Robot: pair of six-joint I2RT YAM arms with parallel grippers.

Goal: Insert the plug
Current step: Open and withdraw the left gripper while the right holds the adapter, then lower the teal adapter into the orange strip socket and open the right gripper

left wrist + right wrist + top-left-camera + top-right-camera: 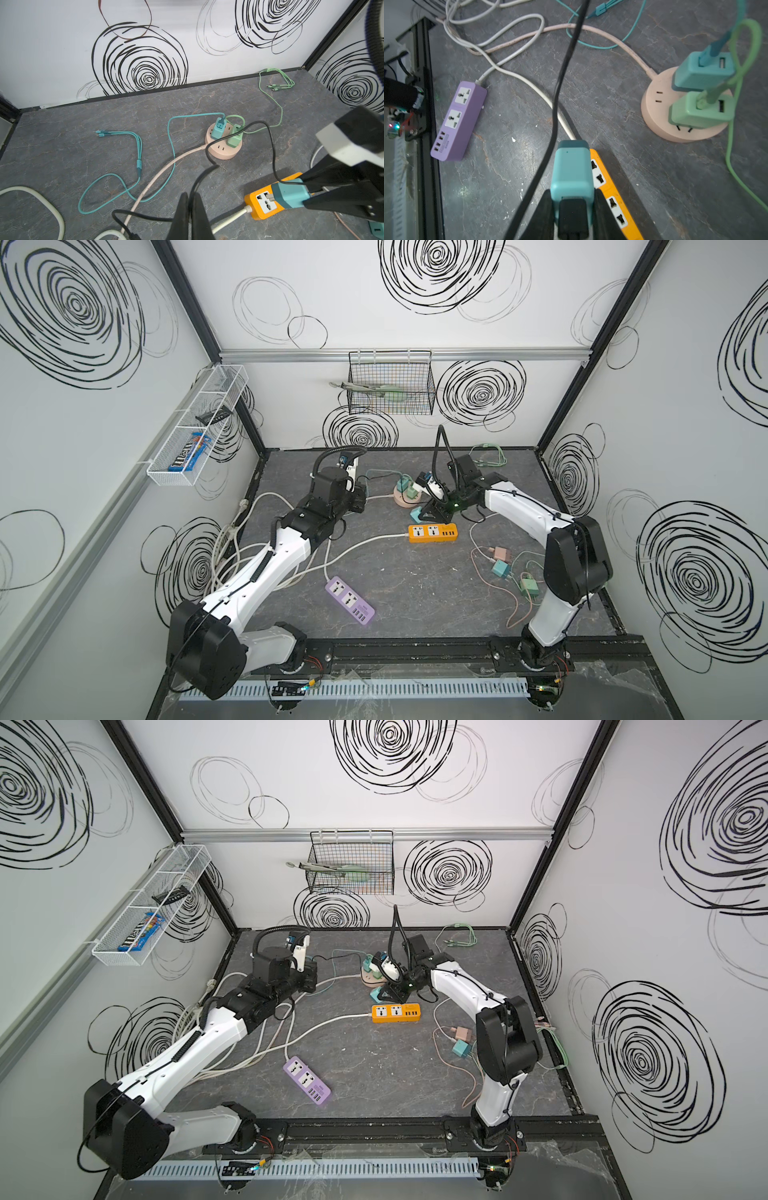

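Right pincer (572, 196) clamps teal plug (572, 168); left pincer (190, 199) pinches its black cable (560, 83). I'd square the prongs over the orange strip (614, 203) just beneath, then press straight.

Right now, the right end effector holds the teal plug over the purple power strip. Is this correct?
No, wrong strip: the right end effector holds the teal plug over the orange power strip, as the right wrist view shows.

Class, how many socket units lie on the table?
3: the orange strip mid-table, the purple strip nearer the front, the round pink hub behind. Arms could hide more.
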